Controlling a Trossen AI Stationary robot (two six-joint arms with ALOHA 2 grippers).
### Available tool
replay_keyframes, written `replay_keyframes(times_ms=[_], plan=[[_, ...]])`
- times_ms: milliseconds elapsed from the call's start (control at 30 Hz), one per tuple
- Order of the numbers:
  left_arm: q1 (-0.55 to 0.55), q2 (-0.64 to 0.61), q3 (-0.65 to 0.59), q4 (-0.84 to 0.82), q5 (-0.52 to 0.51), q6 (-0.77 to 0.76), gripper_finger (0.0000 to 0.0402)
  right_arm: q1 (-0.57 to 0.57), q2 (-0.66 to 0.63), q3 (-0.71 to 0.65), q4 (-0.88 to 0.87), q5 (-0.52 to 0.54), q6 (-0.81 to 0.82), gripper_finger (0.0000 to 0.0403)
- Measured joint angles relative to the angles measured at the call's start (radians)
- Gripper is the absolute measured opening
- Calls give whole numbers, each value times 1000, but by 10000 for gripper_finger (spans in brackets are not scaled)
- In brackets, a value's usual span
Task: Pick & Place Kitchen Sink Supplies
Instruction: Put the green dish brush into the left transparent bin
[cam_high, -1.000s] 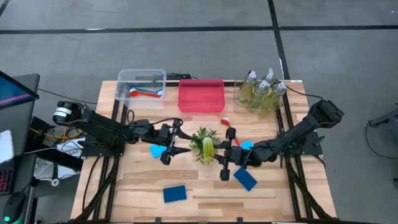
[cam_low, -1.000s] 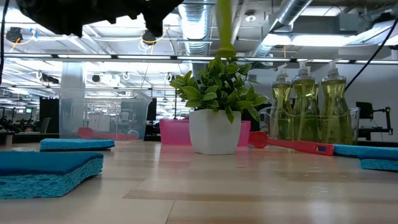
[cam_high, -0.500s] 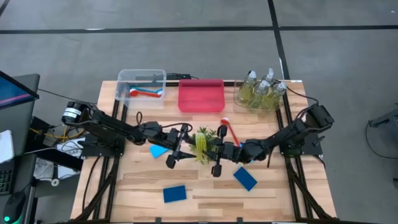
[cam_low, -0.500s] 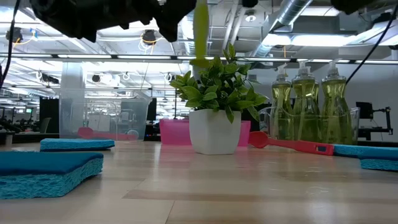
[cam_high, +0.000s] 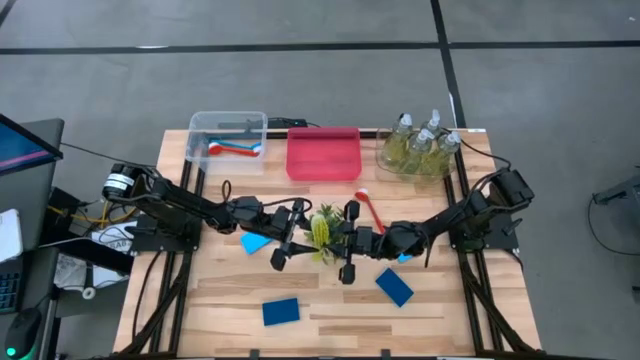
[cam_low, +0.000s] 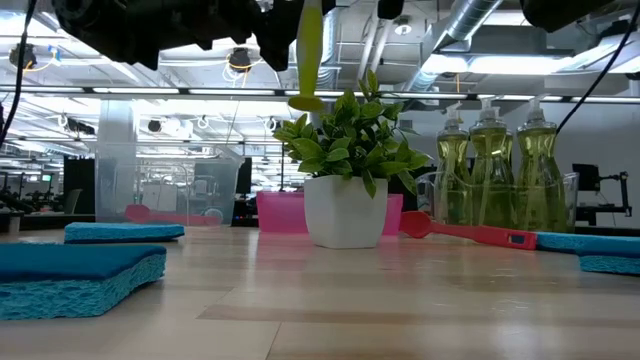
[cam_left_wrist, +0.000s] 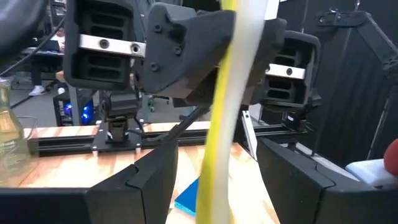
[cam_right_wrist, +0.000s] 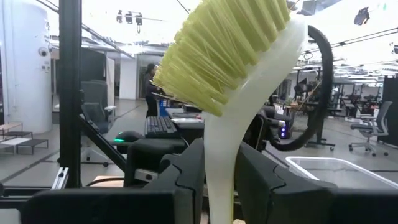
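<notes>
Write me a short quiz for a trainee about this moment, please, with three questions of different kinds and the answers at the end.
1. True or false: a blue sponge lies inside the pink bin.
2. What holds the yellow brush above the plant? A) a person's hand B) the right gripper C) nothing, it lies on the table
3. How many pump bottles show in the low view?

Key: 1 false; 2 B; 3 three.

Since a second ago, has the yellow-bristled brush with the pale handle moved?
Yes. In the low view the yellow brush has shifted left against the potted plant, carried by the right gripper.
</notes>
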Motion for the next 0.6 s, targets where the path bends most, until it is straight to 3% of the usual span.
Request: replay_keyframes(times_ms=[267, 600], plan=[[0, 0, 0, -1, -55, -1, 200, 0, 0, 0, -1, 0, 0, 63], [0, -1, 0, -7, -74, -3, 105, -1, 0, 0, -8, -3, -1, 63]])
